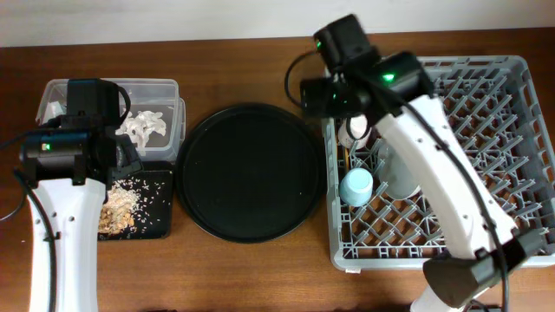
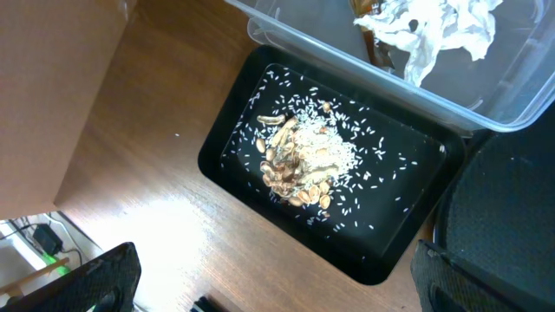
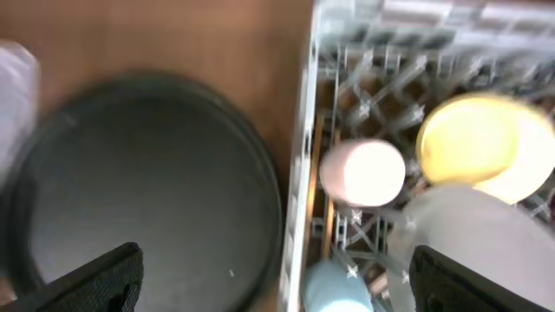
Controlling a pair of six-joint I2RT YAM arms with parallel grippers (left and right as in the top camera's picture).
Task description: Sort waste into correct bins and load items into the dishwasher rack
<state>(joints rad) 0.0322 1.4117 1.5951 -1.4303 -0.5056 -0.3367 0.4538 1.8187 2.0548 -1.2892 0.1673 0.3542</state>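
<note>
**Both jaws spread, nothing held**

My left gripper [image 2: 277,274] hangs with jaws wide apart over the black tray [image 2: 217,156], where the scraps [image 2: 303,160] lie. Tissue [image 2: 425,30] sits in the tub [image 2: 286,39] beside it. My right gripper [image 3: 277,277], equally wide, hovers at the rack [image 3: 305,130] edge. The pink cup [image 3: 362,172], bowl [image 3: 468,139], blue cup [image 3: 334,290] and plate [image 3: 468,234] are inside.

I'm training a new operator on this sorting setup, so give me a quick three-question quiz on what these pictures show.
1. True or false: the crumpled tissue lies in the clear tub.
2. What holds the food scraps? A the clear tub; B the shallow black tray; C the round black tray.
3. Fill in: in the dishwasher rack, the cup right beside the yellow bowl is pale-____.

Key: 1 true. 2 B. 3 pink, the pale-pink cup.
</note>
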